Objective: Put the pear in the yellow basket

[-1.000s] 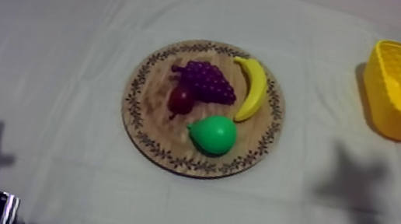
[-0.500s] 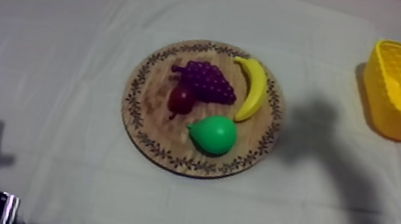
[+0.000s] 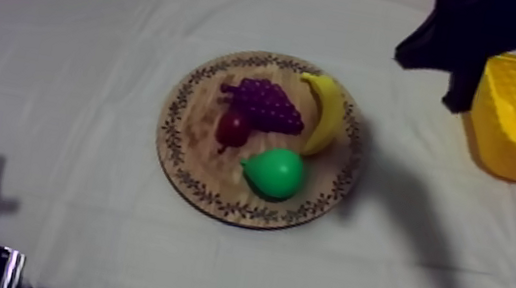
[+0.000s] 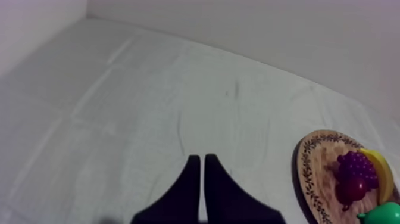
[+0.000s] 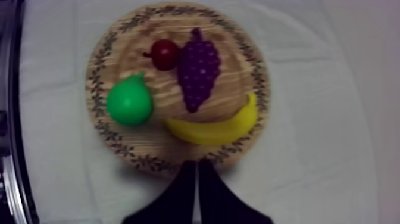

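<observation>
Grey-white cloth [image 3: 88,35] covered the whole surface. The left gripper [image 4: 200,158] sat low at the left, jaws pressed together. On the wooden board [image 3: 183,143] the pear [image 3: 274,172] lay at five o'clock, beside the banana [image 3: 326,115]; it looked light, stiff and slick, best taken across its broad belly. The right gripper [image 5: 197,162], jaws together too, hung by the board's rim; the yellow basket [image 3: 496,142] stood toward three o'clock.
</observation>
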You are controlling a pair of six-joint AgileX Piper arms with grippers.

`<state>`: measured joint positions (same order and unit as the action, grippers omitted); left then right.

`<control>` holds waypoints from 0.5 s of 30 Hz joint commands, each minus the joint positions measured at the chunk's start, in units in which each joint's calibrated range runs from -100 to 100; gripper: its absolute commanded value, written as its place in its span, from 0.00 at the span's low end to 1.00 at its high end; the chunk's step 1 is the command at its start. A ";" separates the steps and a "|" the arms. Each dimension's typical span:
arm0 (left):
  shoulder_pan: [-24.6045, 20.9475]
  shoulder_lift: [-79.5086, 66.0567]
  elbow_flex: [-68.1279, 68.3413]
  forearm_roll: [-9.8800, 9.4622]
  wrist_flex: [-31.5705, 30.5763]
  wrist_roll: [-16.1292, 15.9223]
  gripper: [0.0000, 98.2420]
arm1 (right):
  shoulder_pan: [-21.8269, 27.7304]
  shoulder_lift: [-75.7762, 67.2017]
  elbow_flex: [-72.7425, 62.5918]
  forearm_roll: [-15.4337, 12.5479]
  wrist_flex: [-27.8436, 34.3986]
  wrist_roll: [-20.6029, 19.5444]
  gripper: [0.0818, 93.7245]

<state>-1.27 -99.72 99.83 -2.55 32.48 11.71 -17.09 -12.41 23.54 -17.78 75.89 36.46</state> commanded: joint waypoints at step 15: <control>0.00 -0.02 -0.05 -0.01 0.01 -0.01 0.00 | -5.01 6.32 2.44 -0.62 -0.28 -0.43 0.72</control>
<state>-1.27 -99.72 99.83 -2.55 32.48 11.71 -21.73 -6.30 26.38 -18.67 75.09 36.63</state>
